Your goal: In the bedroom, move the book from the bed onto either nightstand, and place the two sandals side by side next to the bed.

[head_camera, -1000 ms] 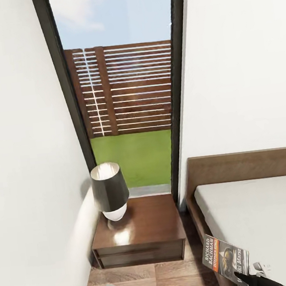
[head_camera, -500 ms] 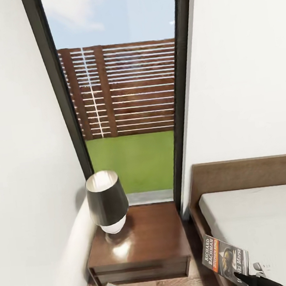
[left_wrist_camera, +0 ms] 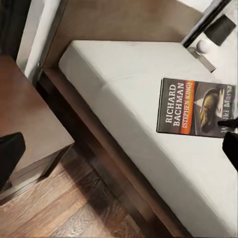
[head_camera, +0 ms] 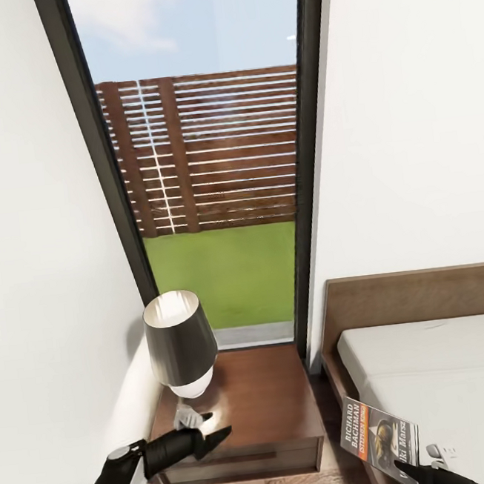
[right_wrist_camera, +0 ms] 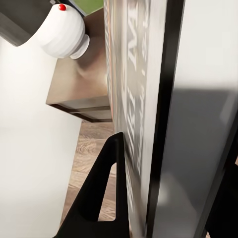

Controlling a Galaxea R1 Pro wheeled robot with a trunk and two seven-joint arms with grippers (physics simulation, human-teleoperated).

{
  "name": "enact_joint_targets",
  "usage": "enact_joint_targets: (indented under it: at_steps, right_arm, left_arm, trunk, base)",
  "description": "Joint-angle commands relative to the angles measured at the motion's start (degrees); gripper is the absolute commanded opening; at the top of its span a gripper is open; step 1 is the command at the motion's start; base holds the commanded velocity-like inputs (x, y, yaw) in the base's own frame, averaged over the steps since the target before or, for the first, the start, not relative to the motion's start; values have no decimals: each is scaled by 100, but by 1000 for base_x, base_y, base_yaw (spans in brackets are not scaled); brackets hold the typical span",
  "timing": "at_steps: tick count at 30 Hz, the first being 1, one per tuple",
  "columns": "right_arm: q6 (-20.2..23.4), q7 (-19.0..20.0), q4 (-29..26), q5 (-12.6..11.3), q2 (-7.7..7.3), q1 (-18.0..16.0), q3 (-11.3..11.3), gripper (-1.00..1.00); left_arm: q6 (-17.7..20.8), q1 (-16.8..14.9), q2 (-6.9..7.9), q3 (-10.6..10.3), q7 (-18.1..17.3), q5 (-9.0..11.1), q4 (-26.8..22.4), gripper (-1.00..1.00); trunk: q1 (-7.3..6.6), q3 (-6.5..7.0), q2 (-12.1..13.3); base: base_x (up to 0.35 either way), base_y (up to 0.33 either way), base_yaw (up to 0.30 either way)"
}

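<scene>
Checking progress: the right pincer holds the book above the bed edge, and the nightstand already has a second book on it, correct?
Not quite. The nightstand carries a lamp, not a second book, as the head view shows. The right pincer does hold the book at the bed edge.

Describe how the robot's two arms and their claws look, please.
The left arm is glossy black with a white panel along it, ending in a black, tapering left claw. The right claw is black too, with a small white part beside it. One right finger is a hollow black triangle.

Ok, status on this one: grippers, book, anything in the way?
Right gripper shut on book, beside bed. Left gripper over nightstand. Lamp on its back corner.
</scene>
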Motion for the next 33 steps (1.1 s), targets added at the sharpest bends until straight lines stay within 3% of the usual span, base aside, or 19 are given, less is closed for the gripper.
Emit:
enact_joint_targets:
  at_steps: [1, 3, 7, 17, 21, 24, 29, 33]
  right_arm:
    - [-41, 22, 22, -41, 1, -10, 45, -100]
    - [-41, 23, 22, -41, 1, -11, 45, -100]
    - [-41, 28, 22, -42, 1, -11, 44, -100]
    - [104, 106, -33, -60, -11, -12, 26, -100]
    - [1172, 115, -368, -59, -15, -23, 7, -100]
    - [2219, 108, -1399, -59, -16, -28, 7, -100]
    - [3586, 70, -3137, -80, -16, -29, -4, -100]
    - [4269, 45, -3913, -99, -5, -46, -26, -100]
  left_arm:
    - [53, -5, -2, 38, -82, 72, -53, 100]
    - [71, -5, 9, 42, -120, 238, -100, 100]
    - [67, -5, 0, 29, -86, 309, -112, 100]
    - [60, -5, -21, 14, 60, 311, -105, 100]
    - [59, -5, -21, 3, 67, 311, -105, 100]
    - [59, -5, -21, 0, 73, 311, -105, 100]
    - [59, -5, -21, 0, 75, 306, -101, 100]
    - [56, -5, -21, 0, 77, 305, -96, 100]
  trunk:
    - [3, -12, -11]
    - [3, -12, -11]
    - [3, -12, -11]
    - [3, -12, -11]
    - [3, -12, -11]
    - [3, -12, -11]
    - [3, -12, -11]
    - [3, -12, -11]
  base:
    - [0, 0, 0]
    - [0, 0, 0]
    - [0, 0, 0]
    - [0, 0, 0]
    - [0, 0, 0]
    - [0, 0, 0]
    - [0, 0, 0]
    - [0, 0, 0]
